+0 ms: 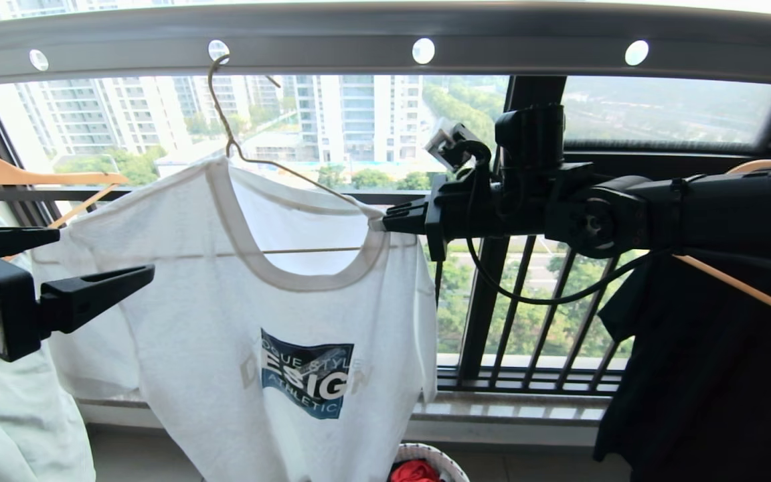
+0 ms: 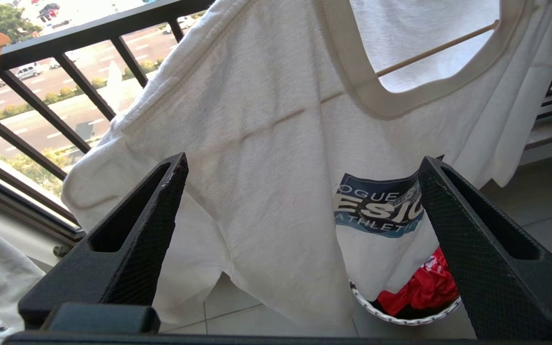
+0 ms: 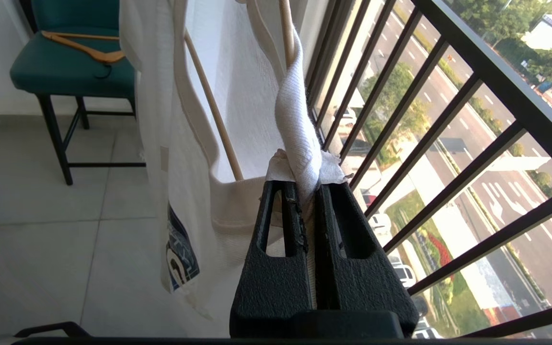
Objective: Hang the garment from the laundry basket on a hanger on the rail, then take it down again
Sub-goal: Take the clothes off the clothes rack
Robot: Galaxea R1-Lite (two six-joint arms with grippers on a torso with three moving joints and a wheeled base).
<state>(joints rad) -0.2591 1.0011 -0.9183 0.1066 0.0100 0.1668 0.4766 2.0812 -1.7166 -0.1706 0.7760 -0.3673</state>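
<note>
The garment (image 1: 238,321), a white T-shirt with a navy logo, hangs on the thin wire hanger (image 1: 221,114). The hanger's hook sits in a hole of the grey rail (image 1: 359,40). My right gripper (image 1: 385,224) is shut on the shirt's right shoulder edge by the collar, and a twisted fold of cloth (image 3: 300,129) rises from its tips (image 3: 307,184). My left gripper (image 1: 104,251) stands open beside the left sleeve with nothing between its fingers. In the left wrist view the shirt (image 2: 266,143) hangs just beyond that gripper (image 2: 304,160). The laundry basket (image 1: 436,455) stands on the floor below.
A red cloth (image 2: 424,287) lies in the basket (image 2: 400,320). A black shirt (image 1: 693,375) hangs at the right, a wooden hanger (image 1: 24,177) and pale clothes at the left. The black balcony railing (image 3: 448,120) is right behind the shirt. A green chair (image 3: 70,72) stands further back.
</note>
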